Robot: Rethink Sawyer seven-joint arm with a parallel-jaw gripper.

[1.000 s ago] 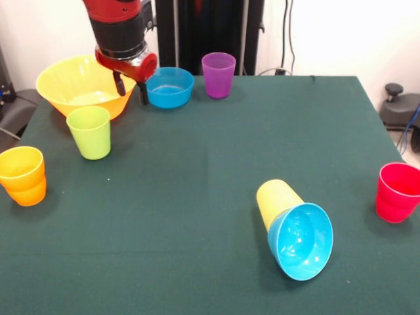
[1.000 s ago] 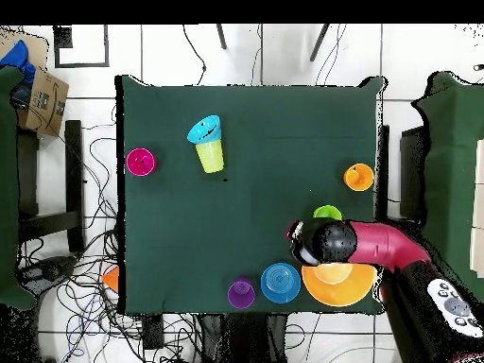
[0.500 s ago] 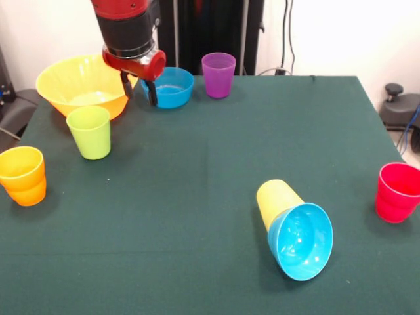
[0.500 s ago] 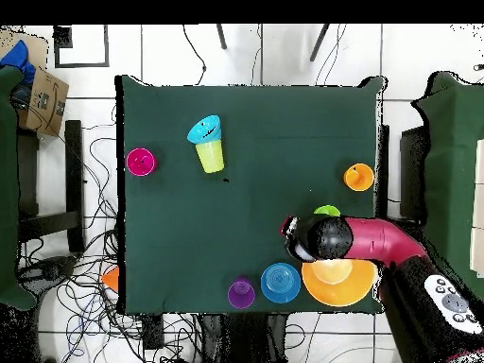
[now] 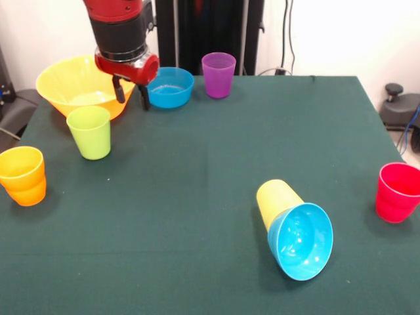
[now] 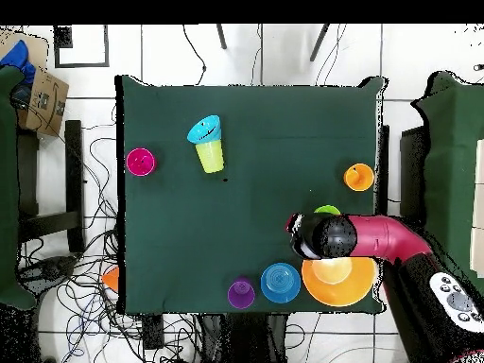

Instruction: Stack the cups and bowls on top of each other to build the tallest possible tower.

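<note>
You're between picks, nothing stacked upright yet. Your gripper (image 5: 131, 94) hangs with its fingers apart and empty, touching nothing, between the large yellow-orange bowl (image 5: 73, 84) at its nine o'clock and the blue bowl (image 5: 170, 86) at its three, with the lime green cup (image 5: 90, 132) just toward seven. The tower, such as it is, lies toppled: yellow cup (image 5: 277, 199) with a blue cup (image 5: 301, 241) in its mouth. Next, I'd judge, settle over one rim and descend squarely.
</note>
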